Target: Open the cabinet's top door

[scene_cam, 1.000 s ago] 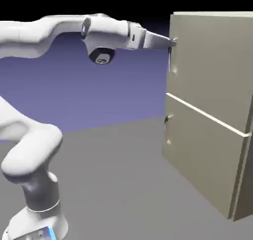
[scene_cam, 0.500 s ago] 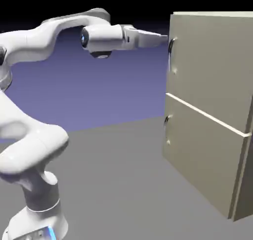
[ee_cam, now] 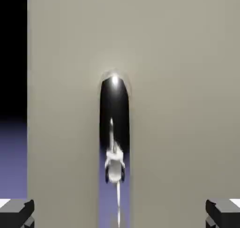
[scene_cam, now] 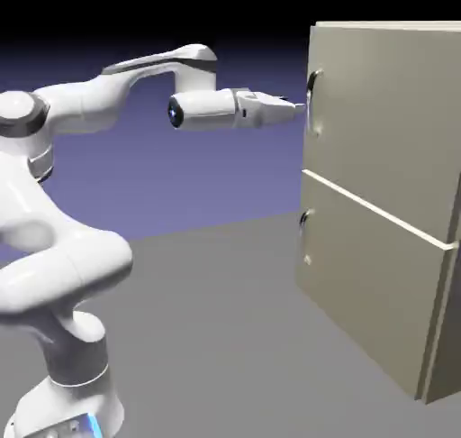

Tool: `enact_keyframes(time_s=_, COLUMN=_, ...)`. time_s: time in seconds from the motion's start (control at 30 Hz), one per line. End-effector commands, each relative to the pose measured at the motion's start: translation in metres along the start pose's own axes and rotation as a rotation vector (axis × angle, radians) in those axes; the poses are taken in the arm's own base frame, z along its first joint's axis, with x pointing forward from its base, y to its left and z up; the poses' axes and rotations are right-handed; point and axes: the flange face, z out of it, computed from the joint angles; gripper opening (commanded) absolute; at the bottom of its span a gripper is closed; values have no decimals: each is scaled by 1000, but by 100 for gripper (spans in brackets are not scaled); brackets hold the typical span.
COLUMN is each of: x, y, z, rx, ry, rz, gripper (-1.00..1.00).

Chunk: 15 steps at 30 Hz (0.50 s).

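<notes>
The beige cabinet [scene_cam: 396, 247] stands at the exterior view's right, with its top door [scene_cam: 387, 112] flush with the cabinet front. The door's slim curved grey handle [scene_cam: 311, 98] sits near its left edge. My gripper [scene_cam: 297, 107] points level at that handle, just short of it and not touching. In the hand view the top door [ee_cam: 187, 81] fills the picture and the shiny handle [ee_cam: 114, 124] runs upright in the middle. My gripper [ee_cam: 120, 215] is open. Its two grey fingertips [ee_cam: 16, 213] show far apart in the bottom corners, nothing between them.
Below the pale seam [scene_cam: 378, 211] is the shorter lower door [scene_cam: 360, 292] with a small dark handle [scene_cam: 305, 222]. The arm's white elbow and base [scene_cam: 63, 292] fill the exterior view's lower left. Grey floor [scene_cam: 234, 337] lies between base and cabinet.
The hand has come down from the height of the handle's top end to that of its middle and drawn slightly back from the door. It now points level at the handle. The jaws stayed open.
</notes>
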Motion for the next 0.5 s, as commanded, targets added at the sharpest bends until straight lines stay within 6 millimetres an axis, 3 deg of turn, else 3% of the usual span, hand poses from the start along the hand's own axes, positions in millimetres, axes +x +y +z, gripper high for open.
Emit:
enact_keyframes(time_s=0.0, x=0, y=0, z=10, rx=0, ry=0, rz=0, gripper=0)
enact_keyframes(time_s=0.1, x=0, y=1, z=39, rx=0, ry=0, rz=1, gripper=0)
enact_keyframes(time_s=0.13, x=0, y=1, z=39, rx=0, ry=0, rz=1, gripper=-100)
enact_keyframes(time_s=0.17, x=0, y=1, z=39, rx=0, ry=0, rz=1, gripper=-100)
enact_keyframes(time_s=0.47, x=21, y=21, z=-29, rx=115, ry=-115, rz=1, gripper=-100)
